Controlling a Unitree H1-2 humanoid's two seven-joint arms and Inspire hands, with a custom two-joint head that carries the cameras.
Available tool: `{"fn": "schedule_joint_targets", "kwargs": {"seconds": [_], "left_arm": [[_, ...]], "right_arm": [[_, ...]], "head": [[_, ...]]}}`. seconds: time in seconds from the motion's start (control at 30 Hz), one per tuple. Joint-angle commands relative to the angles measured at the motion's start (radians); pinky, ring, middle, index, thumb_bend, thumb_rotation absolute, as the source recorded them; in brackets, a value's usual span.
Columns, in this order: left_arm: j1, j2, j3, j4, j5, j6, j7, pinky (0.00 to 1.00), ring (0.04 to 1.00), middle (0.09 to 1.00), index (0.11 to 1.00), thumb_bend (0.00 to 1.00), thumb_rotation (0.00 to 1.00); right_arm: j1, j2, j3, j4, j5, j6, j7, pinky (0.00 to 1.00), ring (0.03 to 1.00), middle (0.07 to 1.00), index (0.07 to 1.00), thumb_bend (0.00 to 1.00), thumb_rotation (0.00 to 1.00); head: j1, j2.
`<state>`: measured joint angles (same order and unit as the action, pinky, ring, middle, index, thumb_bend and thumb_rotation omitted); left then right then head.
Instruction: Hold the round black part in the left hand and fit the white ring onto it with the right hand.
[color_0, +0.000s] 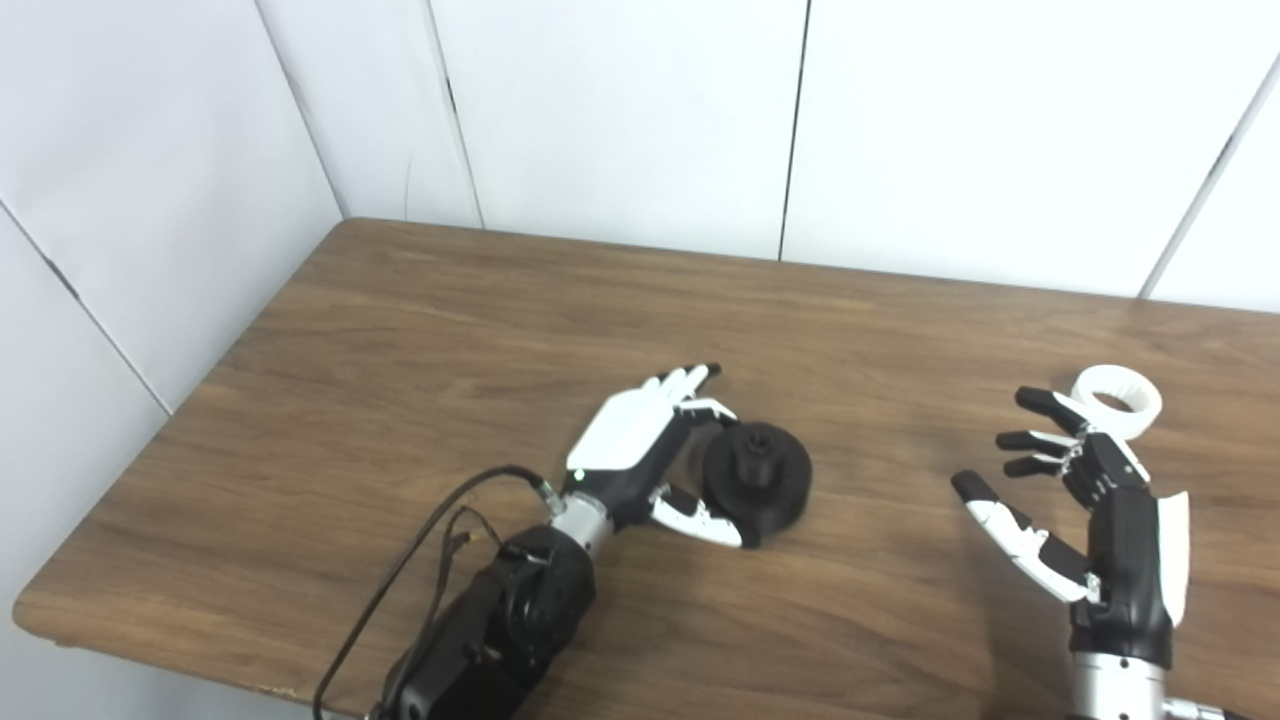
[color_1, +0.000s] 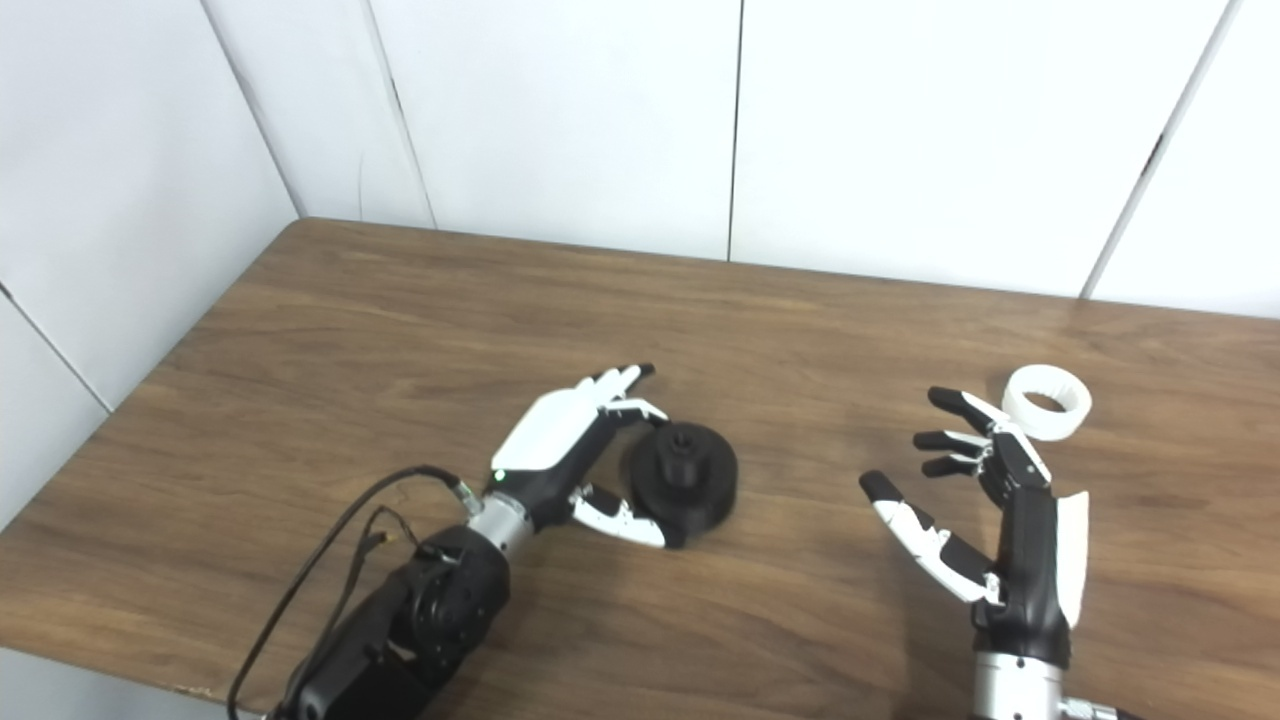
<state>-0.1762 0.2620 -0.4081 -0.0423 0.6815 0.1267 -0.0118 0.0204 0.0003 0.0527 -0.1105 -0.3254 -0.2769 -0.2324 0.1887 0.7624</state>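
On the left, the left hand (color_0: 640, 450) lies low on the wooden surface (color_0: 400, 330), fingers and thumb curled around the left side of the round black part (color_0: 757, 477). The part sits flat on the surface with its raised hub pointing up; the thumb touches its near edge and the fingers reach its far edge. It looks like a partial grasp, but whether the hand truly grips the part cannot be told, and the part has not been lifted.

To the right, well apart from the black part, the right hand (color_0: 1090, 500) is partly closed, palm turned toward the left, holding nothing. The white ring (color_0: 1117, 400) rests on the surface just beyond its fingertips, at the far right; whether they touch it is unclear.

By my judgement the task is at its start: the black part is being taken, the ring is not yet picked up, and the fitting remains wholly undone
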Motion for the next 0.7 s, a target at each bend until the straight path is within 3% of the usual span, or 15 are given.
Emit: {"fn": "schedule_joint_targets", "kwargs": {"seconds": [0.0,0.27,0.67], "left_arm": [[0.004,0.002,-0.029,-0.044,0.032,-0.02,-0.041,1.0,1.0,1.0,0.662,1.0,0.36],[0.021,-0.007,-0.058,-0.083,0.059,-0.022,-0.082,1.0,1.0,1.0,0.657,1.0,0.36],[0.034,-0.008,-0.043,-0.1,0.067,-0.024,-0.103,1.0,1.0,1.0,0.649,1.0,0.35]], "right_arm": [[0.041,0.008,-0.005,0.022,-0.01,0.0,-0.004,0.5,0.604,0.743,0.716,0.7,0.28],[0.043,0.014,-0.004,0.015,-0.024,0.001,-0.006,0.49,0.599,0.743,0.714,0.69,0.25],[0.044,0.031,0.005,0.005,-0.045,0.009,-0.012,0.49,0.604,0.743,0.711,0.67,0.22]], "head": [[-0.002,0.001],[-0.028,0.002],[-0.119,0.017]]}}
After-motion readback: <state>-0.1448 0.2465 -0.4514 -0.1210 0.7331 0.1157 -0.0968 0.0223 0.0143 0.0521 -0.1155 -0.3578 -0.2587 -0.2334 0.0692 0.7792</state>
